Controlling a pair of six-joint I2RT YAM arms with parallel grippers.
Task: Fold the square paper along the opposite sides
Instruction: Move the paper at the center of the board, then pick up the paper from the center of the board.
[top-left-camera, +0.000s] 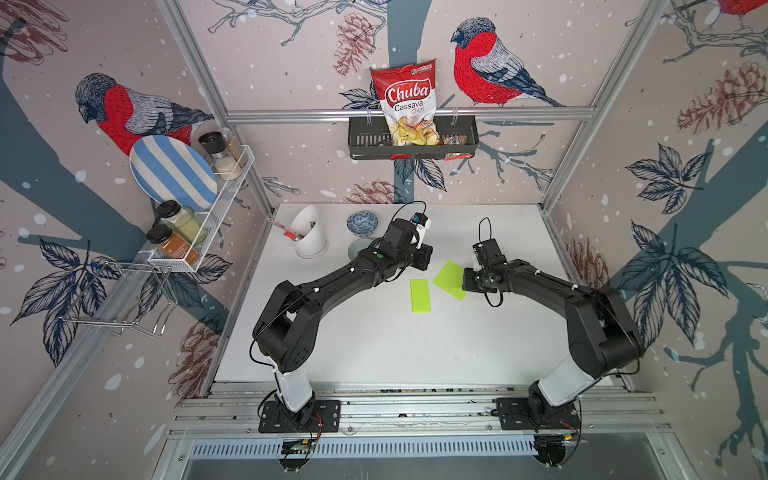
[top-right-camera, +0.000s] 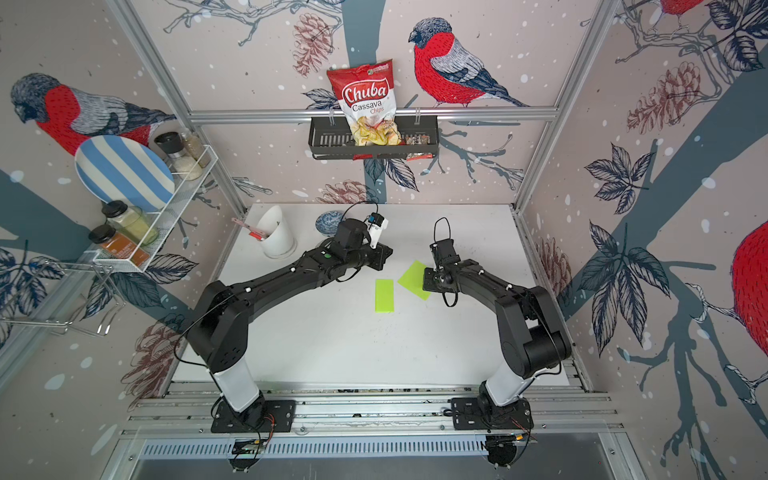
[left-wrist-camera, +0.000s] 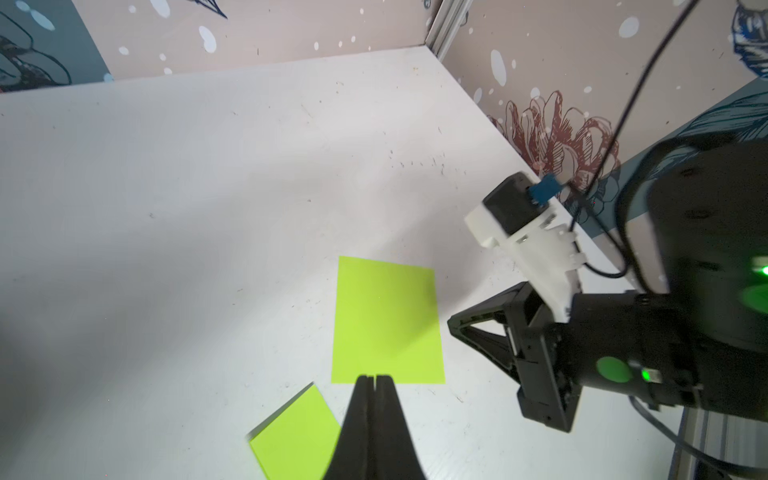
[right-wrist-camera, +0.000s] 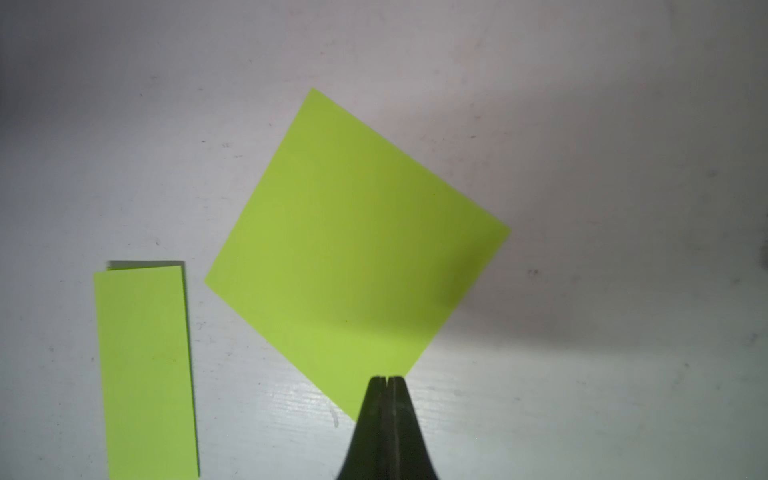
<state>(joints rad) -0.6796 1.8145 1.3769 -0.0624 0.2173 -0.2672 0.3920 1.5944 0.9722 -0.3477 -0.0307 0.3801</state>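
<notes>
Both pairs of jaws are closed and empty; the light, limp square paper (right-wrist-camera: 353, 249) wants pinching at one edge.

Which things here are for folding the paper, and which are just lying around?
For the job: flat square green paper, folded green paper, left pincer, right pincer.
Just lying about: white cup, blue bowl, chips bag, striped plate, spice jars.

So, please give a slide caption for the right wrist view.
Shut right tool near a corner of the flat square paper; a folded paper lies apart beside it.
</notes>
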